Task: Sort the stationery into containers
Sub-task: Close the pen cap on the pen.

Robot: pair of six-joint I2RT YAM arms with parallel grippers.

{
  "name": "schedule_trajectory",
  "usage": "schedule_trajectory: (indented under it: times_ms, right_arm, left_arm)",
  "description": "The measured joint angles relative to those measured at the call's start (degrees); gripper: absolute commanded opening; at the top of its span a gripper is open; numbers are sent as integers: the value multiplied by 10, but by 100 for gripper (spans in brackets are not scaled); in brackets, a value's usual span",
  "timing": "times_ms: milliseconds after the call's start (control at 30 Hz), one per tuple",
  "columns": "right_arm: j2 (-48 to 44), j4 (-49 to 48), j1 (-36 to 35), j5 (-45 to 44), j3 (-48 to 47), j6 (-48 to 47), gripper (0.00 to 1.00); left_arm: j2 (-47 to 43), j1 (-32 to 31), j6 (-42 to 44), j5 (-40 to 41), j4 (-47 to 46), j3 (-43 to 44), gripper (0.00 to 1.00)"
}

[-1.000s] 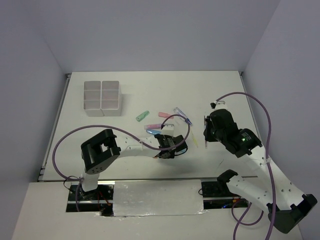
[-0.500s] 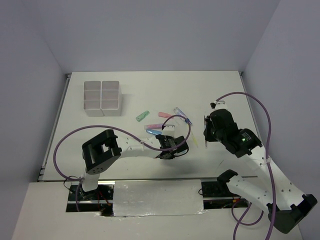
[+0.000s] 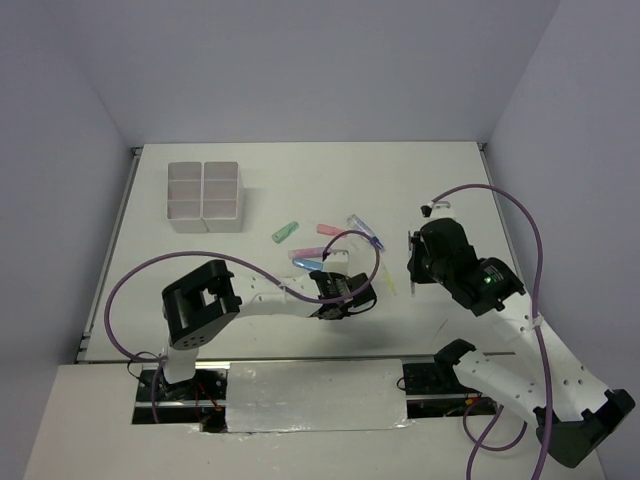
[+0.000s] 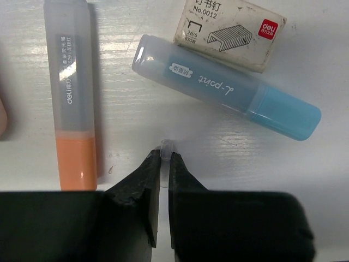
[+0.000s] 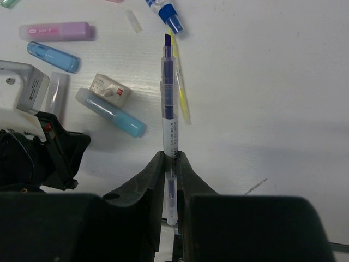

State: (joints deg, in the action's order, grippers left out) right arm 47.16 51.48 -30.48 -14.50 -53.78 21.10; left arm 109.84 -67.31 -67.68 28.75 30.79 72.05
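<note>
L claw (image 4: 163, 158) pinches small clear piece (image 4: 167, 146); R claw (image 5: 170, 158) grips purple pen (image 5: 169, 82).

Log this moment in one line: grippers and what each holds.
left gripper: shut on small clear piece | right gripper: shut on purple-tipped pen | containers: apart from both grippers

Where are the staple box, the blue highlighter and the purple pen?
staple box (image 4: 229, 33), left wrist view, middle of its printed top.
blue highlighter (image 4: 218, 90), left wrist view, on its clear barrel.
purple pen (image 5: 169, 117), right wrist view, middle of its shaft.
</note>
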Motion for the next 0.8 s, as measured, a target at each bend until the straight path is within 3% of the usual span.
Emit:
schedule_trajectory:
  times_ms: [333, 567, 800]
  right_arm:
    - [-36, -23, 3, 35, 3, -17, 0]
    - [-104, -138, 1, 173, 63, -33, 0]
    - [-207, -317, -68, 257, 187, 36, 0]
  left_arm:
    - [-77, -5, 2, 5, -25, -73, 0]
    - [-267, 2, 62, 65, -36, -60, 0]
    - [-439, 40, 169, 78, -167, -84, 0]
